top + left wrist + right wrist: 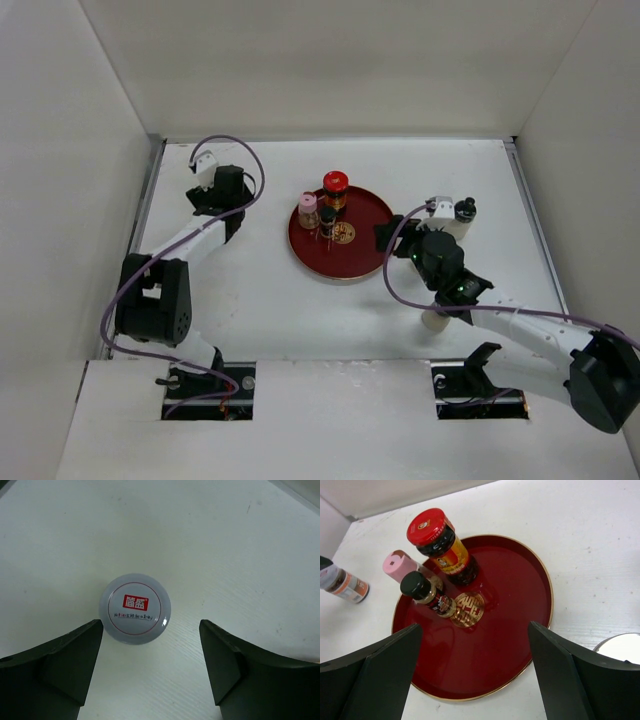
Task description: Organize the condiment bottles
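Note:
Seen from straight above, a white-capped condiment bottle (pixel 135 608) with a red label stands on the table. My left gripper (pixel 151 630) is open, and the cap sits just ahead of its fingertips, nearer the left finger, untouched. In the top view my left gripper (pixel 213 185) is far left of the red tray (pixel 365 250). On the tray stand a red-capped jar (pixel 442 545), a pink-capped bottle (pixel 405 566) and a small black-capped bottle (pixel 422 592). My right gripper (pixel 475 630) hangs open and empty above the tray's right edge.
A black-capped bottle (pixel 465 209) stands behind my right arm and a cream bottle (pixel 437 318) lies under it. A pale round cap (pixel 620 647) shows beside the tray. White walls close in the table on three sides.

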You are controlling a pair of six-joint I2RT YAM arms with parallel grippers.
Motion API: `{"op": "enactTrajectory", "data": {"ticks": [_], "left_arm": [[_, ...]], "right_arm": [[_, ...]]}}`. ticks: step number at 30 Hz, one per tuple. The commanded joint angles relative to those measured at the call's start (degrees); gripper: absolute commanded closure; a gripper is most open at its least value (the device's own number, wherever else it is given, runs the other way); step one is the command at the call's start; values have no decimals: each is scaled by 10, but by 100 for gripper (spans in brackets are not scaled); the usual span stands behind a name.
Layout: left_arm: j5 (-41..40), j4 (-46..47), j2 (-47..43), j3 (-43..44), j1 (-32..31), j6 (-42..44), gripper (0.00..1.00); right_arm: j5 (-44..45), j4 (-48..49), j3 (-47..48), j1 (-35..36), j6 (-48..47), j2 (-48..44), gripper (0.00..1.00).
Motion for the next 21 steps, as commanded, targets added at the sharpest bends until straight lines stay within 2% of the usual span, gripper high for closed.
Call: {"op": "enactTrajectory", "data": {"ticks": [1, 7, 10, 13, 16, 21], "left_arm": [[6, 0, 17, 44, 22, -9, 23], [-4, 8, 40, 40, 35, -12, 24], [3, 15, 52, 47, 36, -10, 28], [13, 15, 63, 55, 37, -9, 37], [15, 18, 66, 51, 36, -12, 51], [9, 31, 4, 15, 26, -13, 67]], "right_arm": [[-12, 23, 23, 9, 3, -2, 7], [-12, 23, 23, 9, 2, -3, 6], [-12, 23, 24, 9, 2, 1, 6], [-12, 23, 24, 10, 2, 2, 6], [-12, 24, 24, 10, 2, 1, 5], [-12, 24, 23, 10, 2, 0, 4]]}}
